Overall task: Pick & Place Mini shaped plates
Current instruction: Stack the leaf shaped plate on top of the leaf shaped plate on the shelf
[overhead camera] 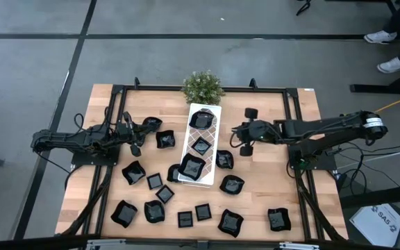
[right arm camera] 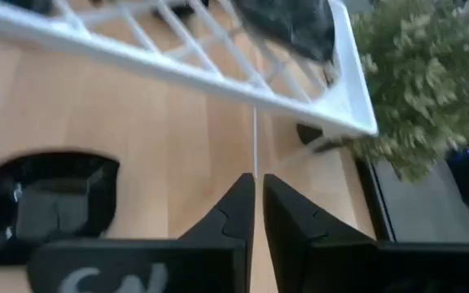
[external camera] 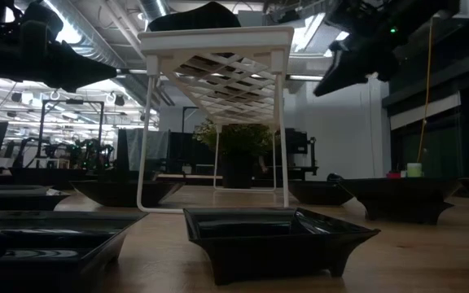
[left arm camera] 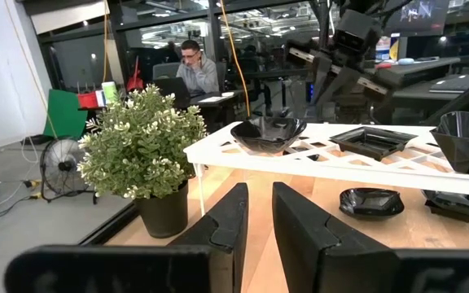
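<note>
The mini shaped plates (overhead camera: 230, 223) are small glossy black dishes; three sit on the raised white tray (overhead camera: 213, 137), the rest lie scattered over the tabletop (overhead camera: 255, 173) around it. They look light, stiff, slick and likely brittle, so a pinch across a raised rim seems the safest hold. The potted plant (overhead camera: 202, 86) stands at the tray's far end. The right gripper (right arm camera: 256, 195) hangs just beside the tray, fingers nearly together and empty. The left gripper (left arm camera: 259, 220), near plates on the tray's other side, shows a narrow gap between its fingers, holding nothing. The tray's thin legs and neighbouring dishes crowd any approach.
</note>
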